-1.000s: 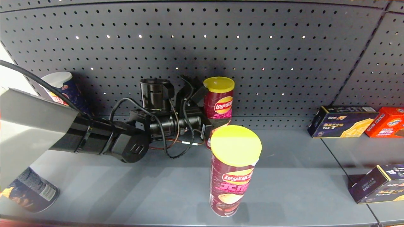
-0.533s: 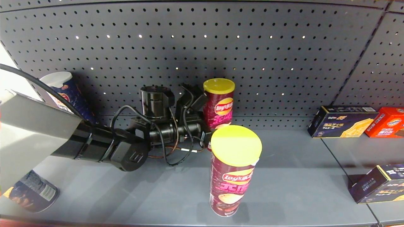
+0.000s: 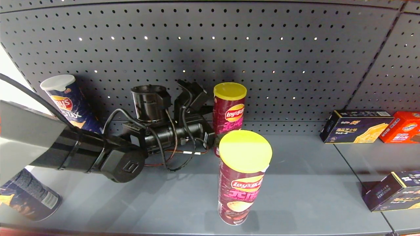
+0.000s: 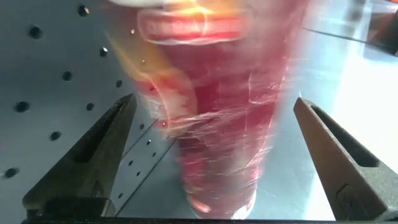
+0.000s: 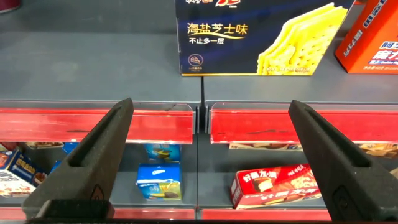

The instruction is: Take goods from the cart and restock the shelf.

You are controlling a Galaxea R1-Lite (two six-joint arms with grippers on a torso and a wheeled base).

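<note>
Shelving: a grey perforated back panel (image 3: 262, 49) rose behind a grey shelf board (image 3: 311, 183). The left arm (image 3: 82, 154) lay low across the board's left half, its wrist toward the back panel.

Chip cans, four in all. A crimson can with a yellow lid (image 3: 241, 193) stood upright near the front edge, at mid-board. A second crimson can (image 3: 229, 108) of the same kind stood upright at the back, close to the panel and directly behind the first. A blue can with a white lid (image 3: 67, 105) stood at the rear left. Another blue can (image 3: 29, 196) sat at the front left corner, partly behind the arm.

Boxes: a dark blue box (image 3: 356, 130) and an orange box (image 3: 402, 126) lay side by side at the rear right. A further dark box (image 3: 392, 190) lay nearer the front.

Left gripper (image 4: 214, 106): jaws were spread, one on each side of the rear crimson can's lower body; contact could not be made out.

Right gripper (image 5: 210, 104): jaws were spread with nothing between them, facing the red price rails (image 5: 155, 121) on the shelf fronts.
</note>
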